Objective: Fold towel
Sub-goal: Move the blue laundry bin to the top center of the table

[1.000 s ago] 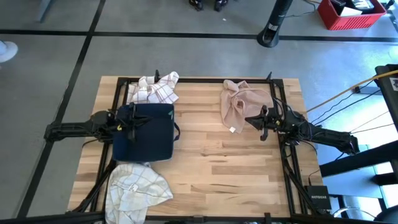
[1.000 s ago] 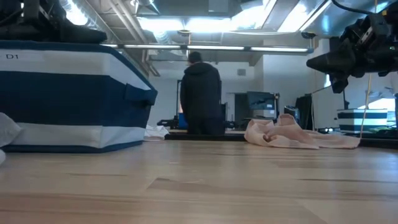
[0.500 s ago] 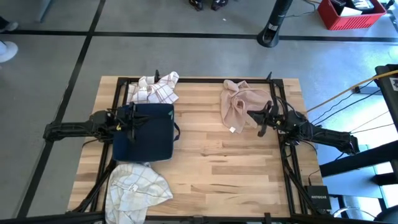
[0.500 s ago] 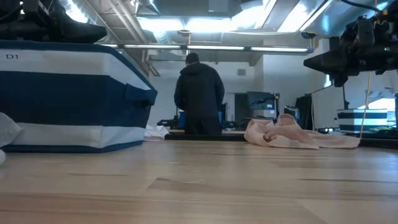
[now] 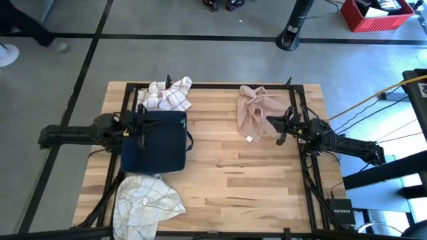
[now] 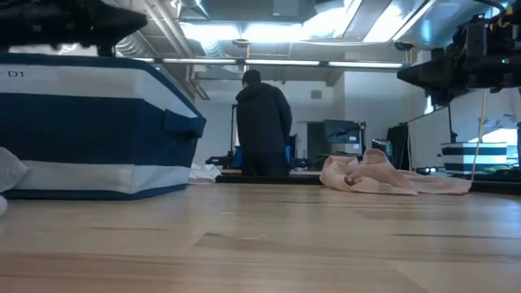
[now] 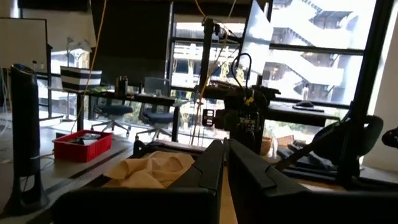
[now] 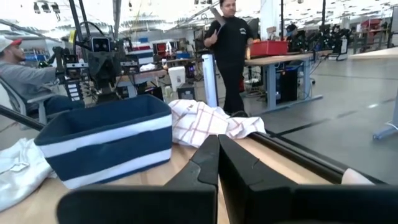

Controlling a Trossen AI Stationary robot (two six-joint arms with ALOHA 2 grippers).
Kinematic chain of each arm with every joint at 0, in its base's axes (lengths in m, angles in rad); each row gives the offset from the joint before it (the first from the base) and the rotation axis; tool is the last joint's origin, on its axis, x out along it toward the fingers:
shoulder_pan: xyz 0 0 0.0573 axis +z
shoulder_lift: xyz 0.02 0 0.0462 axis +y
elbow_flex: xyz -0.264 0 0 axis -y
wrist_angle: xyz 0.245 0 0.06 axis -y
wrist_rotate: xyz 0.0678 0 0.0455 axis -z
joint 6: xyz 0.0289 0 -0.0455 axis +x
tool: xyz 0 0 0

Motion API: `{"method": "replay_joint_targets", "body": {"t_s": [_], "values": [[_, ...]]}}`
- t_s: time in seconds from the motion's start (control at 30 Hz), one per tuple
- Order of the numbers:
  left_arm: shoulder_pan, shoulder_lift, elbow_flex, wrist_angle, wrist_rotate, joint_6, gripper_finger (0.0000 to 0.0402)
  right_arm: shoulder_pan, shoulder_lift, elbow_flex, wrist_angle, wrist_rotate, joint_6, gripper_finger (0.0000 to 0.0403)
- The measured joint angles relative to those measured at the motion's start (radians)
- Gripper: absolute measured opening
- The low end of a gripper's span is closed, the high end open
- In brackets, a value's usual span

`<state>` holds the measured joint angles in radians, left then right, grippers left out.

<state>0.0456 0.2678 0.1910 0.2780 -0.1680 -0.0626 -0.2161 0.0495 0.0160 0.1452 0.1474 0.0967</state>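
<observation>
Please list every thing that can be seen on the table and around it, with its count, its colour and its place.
pink towel: one, pale pink, crumpled at the table's far right part.
checked cloth: one, white with red lines, far left, behind the bin.
white cloth: one, white, near left corner.
bin: one, dark blue with a white band, left side.
table: one, light wood.
red crate: one, on the floor far right.
people: at least two, one standing in dark clothes, one seated in grey, around the table.
left gripper: one, dark, jaws shut, over the bin.
right gripper: one, dark, jaws shut, by the pink towel.
</observation>
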Motion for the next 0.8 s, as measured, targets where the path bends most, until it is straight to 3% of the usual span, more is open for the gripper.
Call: {"method": "replay_joint_targets", "body": {"t_s": [0.23, 0.4, 0.53, 0.63, 0.8], "values": [[0.000, 0.326, 0.329, -0.262, -0.036, 0.072, 0.0015, 0.000, 0.000, 0.001, 0.009, 0.000, -0.001, 0.0010], [0.034, 0.544, 0.592, -0.566, -0.227, 0.112, 0.0015, 0.000, 0.000, 0.003, -0.013, 0.000, 0.000, 0.0010], [0.094, 0.679, 0.726, -0.773, -0.358, 0.125, 0.0019, 0.000, 0.000, 0.003, -0.039, -0.001, 0.001, 0.0010], [0.168, 0.753, 0.781, -0.888, -0.338, 0.103, 0.0046, 0.000, 0.001, 0.003, -0.051, -0.002, 0.002, 0.0010], [0.274, 0.844, 0.804, -1.023, -0.158, 0.055, 0.0132, 0.000, 0.000, 0.003, -0.051, -0.017, 0.002, 0.0010]]}}
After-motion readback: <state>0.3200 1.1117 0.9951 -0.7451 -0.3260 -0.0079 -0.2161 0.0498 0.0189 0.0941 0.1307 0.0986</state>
